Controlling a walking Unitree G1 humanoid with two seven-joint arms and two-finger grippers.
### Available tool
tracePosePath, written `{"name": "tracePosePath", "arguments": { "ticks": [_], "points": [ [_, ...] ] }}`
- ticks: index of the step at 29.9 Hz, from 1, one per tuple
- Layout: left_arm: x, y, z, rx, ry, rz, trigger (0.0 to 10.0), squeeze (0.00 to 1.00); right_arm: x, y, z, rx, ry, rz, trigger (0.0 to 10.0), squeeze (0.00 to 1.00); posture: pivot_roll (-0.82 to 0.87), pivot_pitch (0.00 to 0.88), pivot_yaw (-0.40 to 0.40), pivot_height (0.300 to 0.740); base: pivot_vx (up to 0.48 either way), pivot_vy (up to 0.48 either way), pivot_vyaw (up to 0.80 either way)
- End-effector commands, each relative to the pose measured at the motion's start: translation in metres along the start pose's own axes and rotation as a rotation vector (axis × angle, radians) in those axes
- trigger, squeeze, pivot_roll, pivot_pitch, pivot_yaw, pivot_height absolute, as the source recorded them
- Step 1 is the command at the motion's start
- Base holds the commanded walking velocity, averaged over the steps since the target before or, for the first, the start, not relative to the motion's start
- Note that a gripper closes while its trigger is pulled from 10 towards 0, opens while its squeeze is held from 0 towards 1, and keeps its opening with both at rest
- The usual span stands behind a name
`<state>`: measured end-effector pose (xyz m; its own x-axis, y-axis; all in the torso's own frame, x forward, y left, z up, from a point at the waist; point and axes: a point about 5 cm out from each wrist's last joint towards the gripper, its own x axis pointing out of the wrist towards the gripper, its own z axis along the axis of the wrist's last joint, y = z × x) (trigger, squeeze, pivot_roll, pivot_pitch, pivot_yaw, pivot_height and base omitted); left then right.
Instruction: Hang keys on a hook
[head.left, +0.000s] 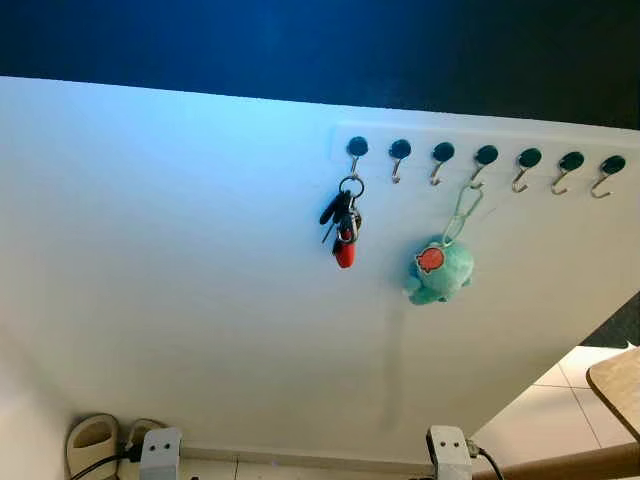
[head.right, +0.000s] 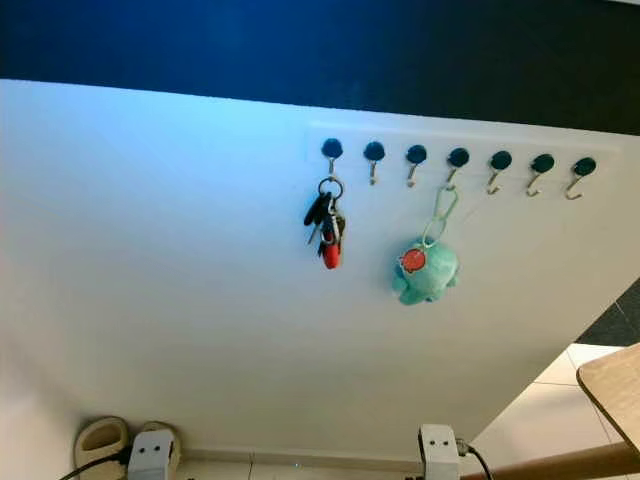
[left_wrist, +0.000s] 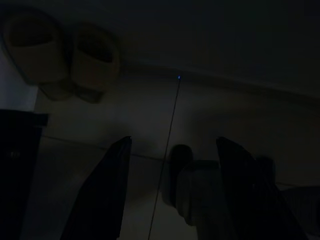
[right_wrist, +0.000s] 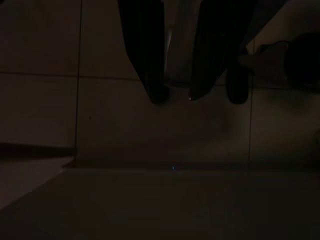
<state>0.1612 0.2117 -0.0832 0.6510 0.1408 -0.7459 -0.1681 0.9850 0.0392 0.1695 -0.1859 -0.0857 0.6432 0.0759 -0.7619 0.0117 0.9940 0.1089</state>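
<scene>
A bunch of keys (head.left: 344, 225) with a red fob hangs from the leftmost hook (head.left: 356, 148) of a white rail of several hooks (head.left: 530, 158) on the white wall. No gripper is near it. My left gripper (left_wrist: 172, 142) hangs low over the dark tiled floor, its black fingers (left_wrist: 107, 190) wide apart with nothing between them. My right gripper (right_wrist: 176, 97) also hangs idle above the floor tiles, with a narrow empty gap between its fingers (right_wrist: 145, 55).
A teal plush toy (head.left: 440, 270) hangs by a green loop from the fourth hook. A pair of beige slippers (head.left: 95, 440) lies at the wall's foot on the left. A wooden table corner (head.left: 620, 385) juts in at the lower right.
</scene>
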Motion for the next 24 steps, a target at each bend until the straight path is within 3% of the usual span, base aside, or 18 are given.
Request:
{"name": "tracePosePath", "arguments": {
  "ticks": [1, 21, 24],
  "points": [
    [-0.0006, 0.0014, -0.0024, 0.006, 0.005, -0.002, 10.0, 0.00, -0.0008, -0.0020, -0.0034, 0.004, 0.017, -0.015, 10.0, 0.00, 0.05, 0.050, -0.057, 0.740, -0.352, 0.000, 0.00],
    [0.0004, 0.0002, -0.0006, 0.033, -0.001, -0.026, 10.0, 0.00, -0.0019, -0.0010, -0.0100, 0.028, 0.043, -0.024, 10.0, 0.00, 0.05, 0.047, -0.045, 0.740, -0.360, 0.000, 0.00],
    [0.0009, 0.0000, -0.0001, 0.068, 0.008, -0.039, 10.0, 0.00, -0.0024, -0.0022, -0.0112, 0.030, 0.047, -0.029, 10.0, 0.00, 0.05, 0.046, -0.043, 0.740, 0.000, 0.000, 0.00]
  ]
}}
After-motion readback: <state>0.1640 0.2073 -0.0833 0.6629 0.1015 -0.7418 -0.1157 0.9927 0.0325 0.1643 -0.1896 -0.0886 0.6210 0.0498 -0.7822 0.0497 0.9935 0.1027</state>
